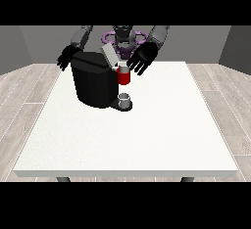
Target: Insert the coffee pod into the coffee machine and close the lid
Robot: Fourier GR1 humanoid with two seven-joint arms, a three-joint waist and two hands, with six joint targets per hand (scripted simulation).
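A black coffee machine (93,83) stands on the white table (132,135) at the back left. Its grey lid (110,55) is tilted up and open above the red pod holder (124,76). A small pale object, seemingly the coffee pod (123,67), rests at the top of the red holder. The hand at the view's right (142,59) hovers just right of the holder with its fingers spread, holding nothing. At the view's left, the other hand (66,57) hangs behind the machine's left side, fingers relaxed.
A small grey cup (125,99) sits on the machine's drip base below the holder. Wooden floor surrounds the table, and the robot's torso (122,39) stands behind the machine.
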